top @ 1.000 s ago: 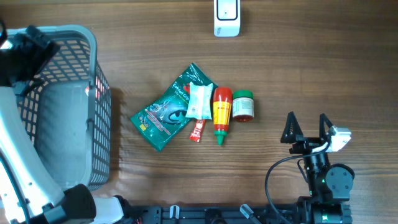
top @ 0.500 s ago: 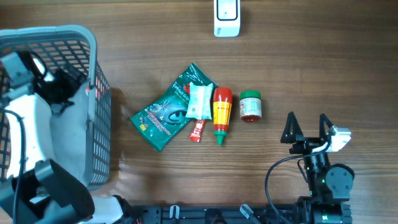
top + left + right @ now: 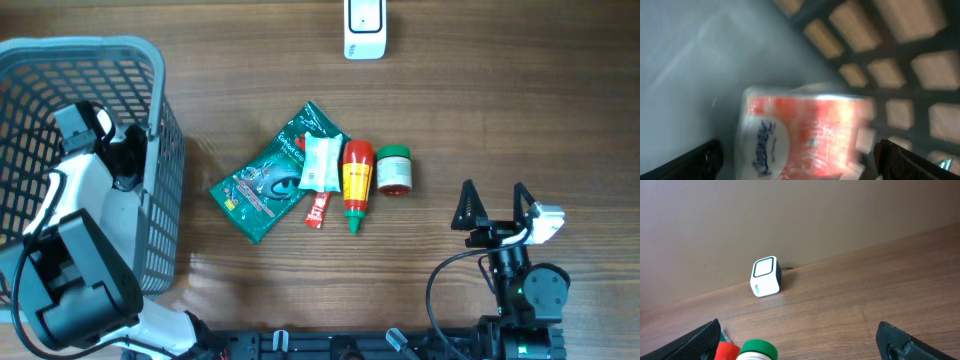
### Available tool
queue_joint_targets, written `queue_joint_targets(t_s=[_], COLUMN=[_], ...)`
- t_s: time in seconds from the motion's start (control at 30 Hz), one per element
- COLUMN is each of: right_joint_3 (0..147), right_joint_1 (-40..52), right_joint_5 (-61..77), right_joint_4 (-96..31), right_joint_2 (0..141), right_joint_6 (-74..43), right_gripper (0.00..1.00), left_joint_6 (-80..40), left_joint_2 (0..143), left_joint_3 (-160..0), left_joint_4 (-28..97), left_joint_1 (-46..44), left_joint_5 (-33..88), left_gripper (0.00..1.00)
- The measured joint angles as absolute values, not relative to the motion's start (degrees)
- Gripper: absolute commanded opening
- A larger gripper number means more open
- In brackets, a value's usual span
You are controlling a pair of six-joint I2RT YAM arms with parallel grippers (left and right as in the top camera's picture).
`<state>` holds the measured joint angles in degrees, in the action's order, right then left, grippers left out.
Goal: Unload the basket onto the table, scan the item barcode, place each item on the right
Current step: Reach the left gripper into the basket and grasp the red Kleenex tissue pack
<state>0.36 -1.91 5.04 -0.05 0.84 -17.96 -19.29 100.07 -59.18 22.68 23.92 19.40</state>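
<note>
My left gripper [image 3: 126,156] reaches down inside the grey basket [image 3: 150,60], near its right wall. Its wrist view is blurred. There a red and white tissue pack [image 3: 805,135] lies on the basket floor, just ahead of the left gripper [image 3: 797,157], whose fingers stand wide open on either side of it. The white barcode scanner [image 3: 364,26] stands at the table's far edge and also shows as the scanner [image 3: 765,276] in the right wrist view. My right gripper [image 3: 494,204] rests open near the front right, holding nothing.
Mid-table lie a green pouch [image 3: 260,186], a white sachet [image 3: 322,162], a small red packet [image 3: 318,209], a ketchup bottle [image 3: 357,181] and a green-lidded jar [image 3: 392,170]. The jar [image 3: 756,350] sits just left of my right gripper [image 3: 800,340].
My left arm has swung down and right inside the basket, toward its right wall. The basket has shifted a little. The jar rolled right, then back. The right arm has not moved.
</note>
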Motion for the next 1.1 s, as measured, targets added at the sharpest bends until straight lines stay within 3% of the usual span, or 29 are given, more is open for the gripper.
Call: queue_joint_targets(t_s=[0.13, 0.23, 0.4, 0.47, 0.5, 0.57, 0.83, 1.1], right_joint_3=[0.36, 0.36, 0.36, 0.36, 0.36, 0.36, 0.36, 0.36], right_joint_1=[-1.91, -1.91, -1.91, -1.91, -1.91, -1.91, -1.91, -1.91], right_joint_5=[5.04, 5.04, 5.06, 5.04, 5.06, 5.04, 5.06, 5.04], right_joint_4=[-0.03, -0.03, -0.03, -0.03, -0.03, -0.03, -0.03, -0.03], right_joint_2=[0.84, 0.84, 0.84, 0.84, 0.84, 0.84, 0.84, 0.84], right_joint_6=[-17.98, -17.96, -17.98, -17.96, -17.96, -17.96, -17.96, -17.96], right_gripper=[1.00, 1.00, 1.00, 1.00, 1.00, 1.00, 1.00, 1.00], left_joint_6=[-19.00, -18.55, -18.41, -18.26, -18.13, -18.57, -18.50, -18.52], left_joint_2=[101.23, 102.00, 102.13, 102.17, 102.17, 102.15, 98.21, 80.01], left_joint_3=[-59.57, -59.64, -59.64, -59.64, -59.64, -59.70, -60.16, -61.58], left_joint_4=[21.52, 21.52, 21.76, 22.24, 22.63, 23.16, 27.53, 30.87], left_joint_1=[23.62, 23.62, 23.55, 23.55, 23.55, 23.57, 25.76, 28.14], left_joint_5=[19.44, 19.20, 17.41, 16.12, 15.27, 14.33, 9.76, 7.51], left_gripper=[0.66, 0.64, 0.45, 0.31, 0.18, 0.06, 0.04, 0.04])
